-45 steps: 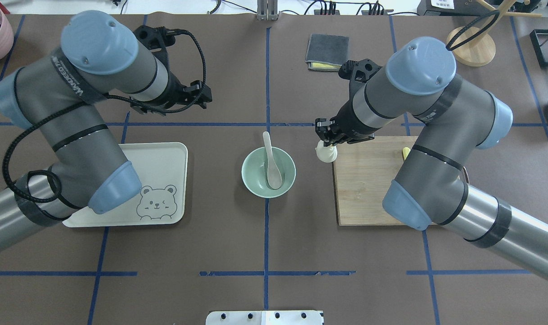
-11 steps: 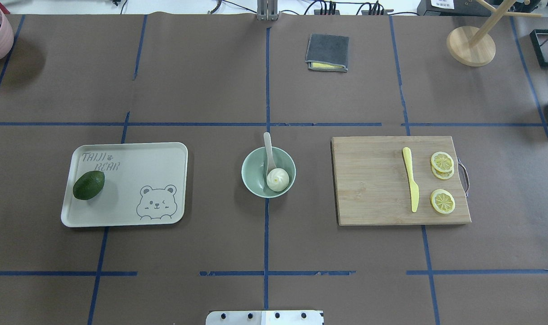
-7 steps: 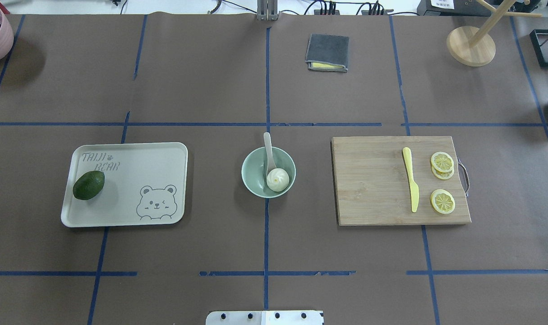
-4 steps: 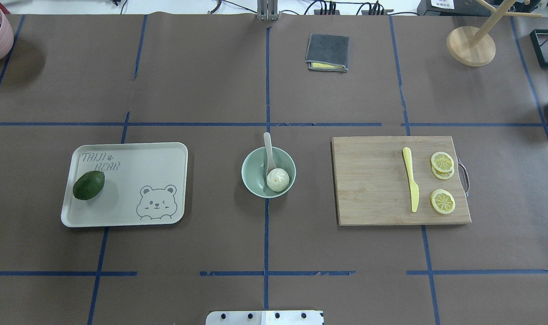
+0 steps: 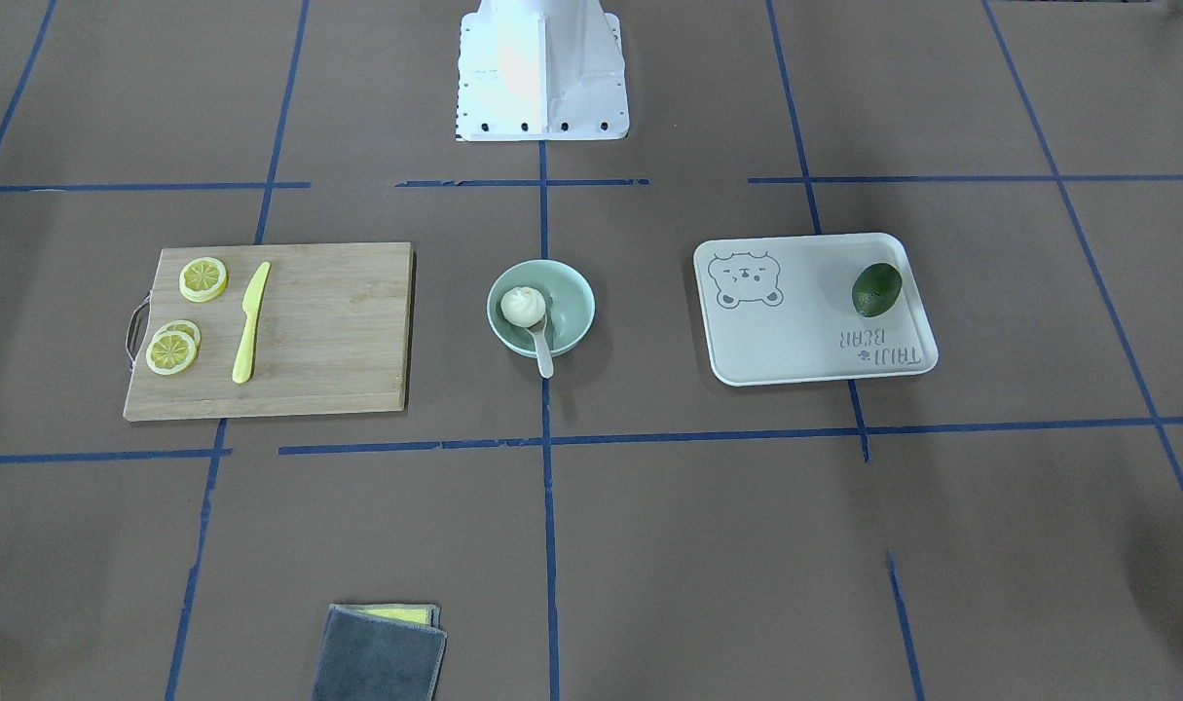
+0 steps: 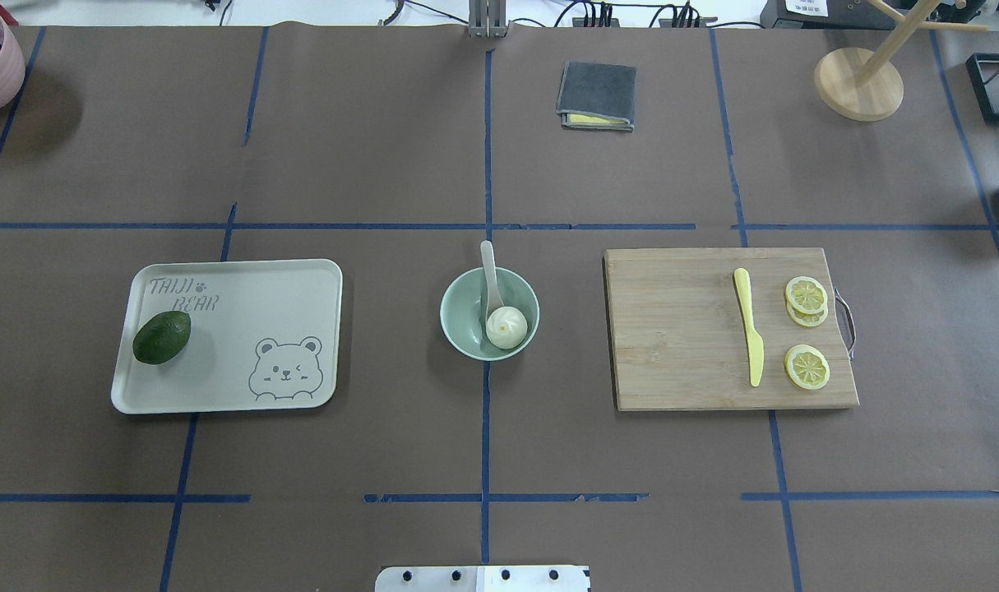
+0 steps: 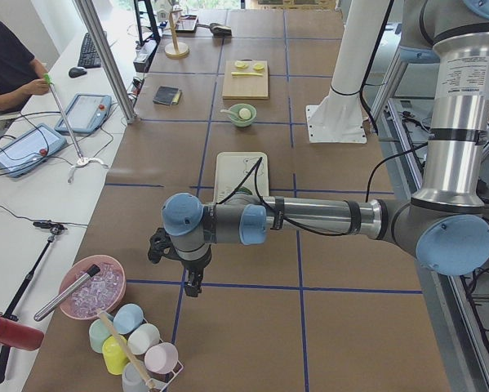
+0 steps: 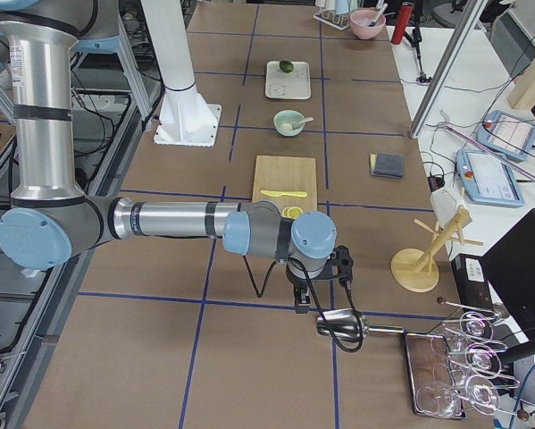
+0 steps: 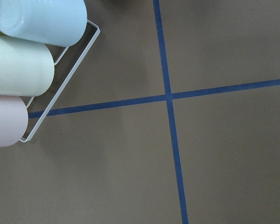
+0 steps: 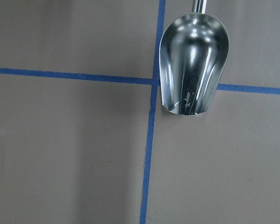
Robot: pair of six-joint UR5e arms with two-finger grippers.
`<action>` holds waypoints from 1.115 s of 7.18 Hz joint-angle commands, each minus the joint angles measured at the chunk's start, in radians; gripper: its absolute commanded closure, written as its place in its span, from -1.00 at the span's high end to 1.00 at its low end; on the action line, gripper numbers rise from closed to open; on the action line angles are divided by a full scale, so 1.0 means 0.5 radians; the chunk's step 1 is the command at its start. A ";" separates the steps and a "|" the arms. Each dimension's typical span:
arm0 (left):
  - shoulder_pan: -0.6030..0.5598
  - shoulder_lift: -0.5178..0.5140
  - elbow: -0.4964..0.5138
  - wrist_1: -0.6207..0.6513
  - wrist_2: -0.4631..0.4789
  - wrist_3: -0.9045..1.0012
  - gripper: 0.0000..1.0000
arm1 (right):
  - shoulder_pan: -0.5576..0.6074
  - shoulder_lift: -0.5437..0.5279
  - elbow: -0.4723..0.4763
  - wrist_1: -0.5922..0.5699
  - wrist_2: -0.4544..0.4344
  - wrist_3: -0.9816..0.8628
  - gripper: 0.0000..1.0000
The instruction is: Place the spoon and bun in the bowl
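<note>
bowl at worktop centre held bun covering spoon scoop, handle leaning over rim, so task judged complete | left hand and right hand hung over opposite worktop ends, well clear; opening of each could not be told | brown paper cover, blue tape grid, operator's desk alongside

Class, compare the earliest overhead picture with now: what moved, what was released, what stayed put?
The bun, then held by the right claw at the cutting board's corner, was released and now sits in the bowl on the spoon. The right arm and left arm swung out to the table's ends. Spoon, bowl, board and tray stayed put.
</note>
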 commanded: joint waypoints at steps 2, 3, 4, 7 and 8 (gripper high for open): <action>0.000 0.001 0.003 0.000 -0.003 0.000 1.00 | 0.005 0.005 0.010 0.000 0.001 0.000 1.00; 0.000 0.001 0.003 0.000 -0.003 0.000 1.00 | 0.005 0.005 0.016 0.003 0.001 0.000 1.00; 0.000 0.001 0.003 -0.003 -0.003 0.000 1.00 | 0.005 0.008 0.019 0.003 0.001 0.000 1.00; 0.000 0.001 0.000 -0.003 -0.003 0.000 1.00 | 0.005 0.033 0.020 0.003 0.001 0.000 1.00; 0.000 0.001 0.000 -0.006 -0.003 0.000 1.00 | 0.005 0.048 0.016 0.003 -0.002 0.000 1.00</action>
